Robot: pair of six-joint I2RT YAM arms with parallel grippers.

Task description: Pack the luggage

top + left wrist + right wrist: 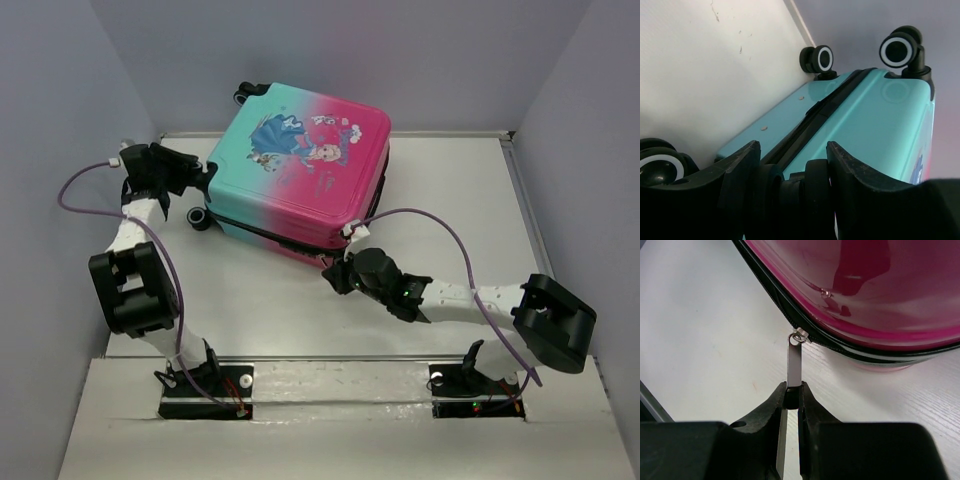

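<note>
The luggage point(300, 170) lies flat and shut on the table, its pink-to-teal shell with the cartoon princess facing up. My left gripper point(203, 176) is at its teal left end. In the left wrist view the jaws point(793, 146) hold a black double wheel point(790, 192) between them, both fingers against its sides. My right gripper point(335, 275) is at the near pink edge. It point(794, 386) is shut on the flat metal zipper pull point(795, 362), which hangs from the slider on the black zipper line of the pink shell point(865, 290).
Three other wheels show in the left wrist view point(820, 59) point(900, 49) point(660, 167). The table point(260, 300) is white with grey walls round it; the left wall is close behind my left arm. Purple cables loop over both arms.
</note>
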